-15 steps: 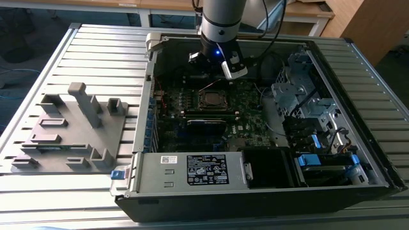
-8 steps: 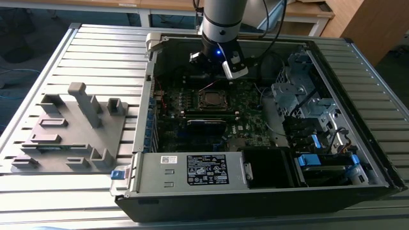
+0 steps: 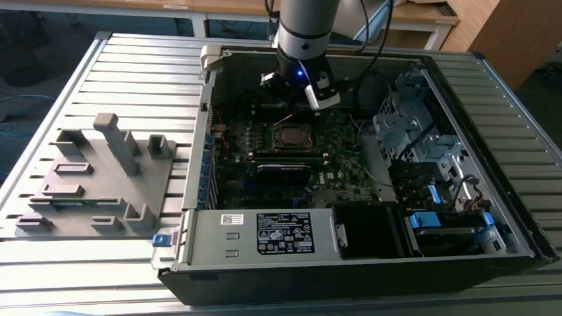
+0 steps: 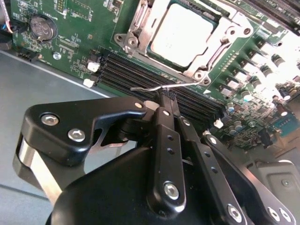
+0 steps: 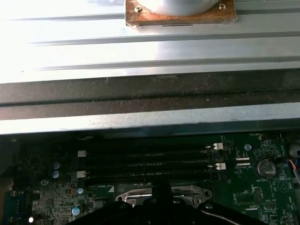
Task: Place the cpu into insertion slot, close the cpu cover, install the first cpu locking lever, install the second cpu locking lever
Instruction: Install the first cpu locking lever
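The cpu [image 4: 180, 35] sat flat in the insertion slot [image 4: 151, 48]. The cpu cover [image 4: 228, 37] was folded down over its edges, so the pale metal top showed through the window. A thin wire locking lever [image 4: 145, 87] stuck out past the cover's edge, over the black memory slots [image 4: 126, 70]. My gripper [image 4: 165, 96] had its fingers drawn together, with the tips right at that wire. I could not tell whether they pinched it or merely touched it.

In the exterior view the socket lay near the middle of the motherboard [image 3: 338, 141]. My arm [image 3: 303, 33] stood at the cpu's 12 o'clock, over the memory slots. The grey drive cage [image 3: 404, 125] was at its 3 o'clock, and the power supply [image 3: 263, 234] at its 6 o'clock. All of these were inside the open case [image 3: 491, 79]. Outside the case, at 9 o'clock, a grey fixture [image 3: 97, 178] rested on the slatted table [image 3: 52, 85]. In the first wrist view a coin cell [image 5: 267, 168] sat on the board near the memory slots' end.
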{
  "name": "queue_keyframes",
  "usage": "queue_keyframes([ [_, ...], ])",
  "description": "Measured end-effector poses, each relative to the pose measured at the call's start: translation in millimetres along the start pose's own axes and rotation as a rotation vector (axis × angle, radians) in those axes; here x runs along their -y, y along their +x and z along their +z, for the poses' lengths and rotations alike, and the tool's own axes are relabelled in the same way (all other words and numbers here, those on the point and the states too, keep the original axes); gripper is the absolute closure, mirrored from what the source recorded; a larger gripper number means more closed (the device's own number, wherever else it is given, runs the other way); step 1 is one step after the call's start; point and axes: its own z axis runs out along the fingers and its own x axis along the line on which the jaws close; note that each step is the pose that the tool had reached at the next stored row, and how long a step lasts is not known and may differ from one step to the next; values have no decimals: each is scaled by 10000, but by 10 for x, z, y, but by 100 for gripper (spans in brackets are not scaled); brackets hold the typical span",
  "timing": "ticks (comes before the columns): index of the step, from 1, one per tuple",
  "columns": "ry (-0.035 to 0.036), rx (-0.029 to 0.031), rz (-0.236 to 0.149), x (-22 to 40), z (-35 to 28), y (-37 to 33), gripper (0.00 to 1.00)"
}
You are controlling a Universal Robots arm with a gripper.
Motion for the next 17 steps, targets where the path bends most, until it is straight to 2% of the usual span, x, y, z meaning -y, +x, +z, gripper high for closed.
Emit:
queue_keyframes([
  [2, -43, -2, -1, 1, 5, 0, 89],
  [11, -45, -3, -1, 12, 54, -3, 89],
  [17, -45, -3, 0, 11, 62, -49, 89],
])
